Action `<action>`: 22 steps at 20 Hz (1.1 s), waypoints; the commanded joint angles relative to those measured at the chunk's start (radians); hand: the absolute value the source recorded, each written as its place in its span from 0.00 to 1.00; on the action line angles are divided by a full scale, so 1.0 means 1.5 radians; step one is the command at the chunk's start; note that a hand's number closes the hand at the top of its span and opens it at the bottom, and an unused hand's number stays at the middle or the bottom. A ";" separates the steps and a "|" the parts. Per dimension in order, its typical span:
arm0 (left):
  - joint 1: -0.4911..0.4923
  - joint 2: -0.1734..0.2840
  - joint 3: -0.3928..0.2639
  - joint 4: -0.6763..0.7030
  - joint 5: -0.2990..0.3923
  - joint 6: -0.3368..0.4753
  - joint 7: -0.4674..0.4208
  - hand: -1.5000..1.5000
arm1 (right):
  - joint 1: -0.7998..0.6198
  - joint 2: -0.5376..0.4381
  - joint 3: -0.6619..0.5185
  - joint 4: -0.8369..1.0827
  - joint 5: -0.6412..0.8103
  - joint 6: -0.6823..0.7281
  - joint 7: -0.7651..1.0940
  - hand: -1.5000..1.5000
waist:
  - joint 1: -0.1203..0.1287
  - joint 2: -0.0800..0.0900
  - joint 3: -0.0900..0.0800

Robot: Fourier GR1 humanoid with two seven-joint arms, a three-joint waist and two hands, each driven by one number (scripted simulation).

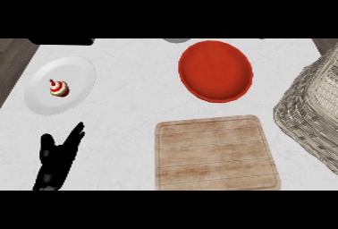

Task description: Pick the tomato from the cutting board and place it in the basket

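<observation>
The wooden cutting board (217, 153) lies at the lower middle of the head view with nothing on it. No tomato shows anywhere in view. The pale wicker basket (309, 105) stands at the right edge, partly cut off, and I cannot see its inside. My left hand (56, 156) rests at the lower left, well left of the board, open with fingers straight and pointing up, holding nothing. My right hand does not show.
A red plate (216, 70) sits behind the board. On the far left, a white plate (74, 70) carries a small cupcake (59, 87). A grey object (175, 40) peeks in at the top edge. The counter's left edge runs diagonally beside the white plate.
</observation>
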 commanded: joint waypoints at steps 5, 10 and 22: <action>-0.017 -0.008 -0.007 0.057 -0.003 -0.024 -0.001 0.50 | -0.179 0.087 0.083 0.205 0.035 0.109 0.016 1.00 | 0.021 0.008 -0.003; -0.030 -0.003 0.012 0.068 -0.003 -0.025 -0.007 0.50 | -0.286 0.141 0.114 0.310 0.135 0.131 -0.015 1.00 | 0.012 0.006 -0.003; 0.015 -0.020 0.005 0.043 -0.016 -0.014 -0.016 0.50 | -0.383 0.160 0.155 0.497 0.381 -0.030 -0.232 0.00 | 0.009 0.005 -0.002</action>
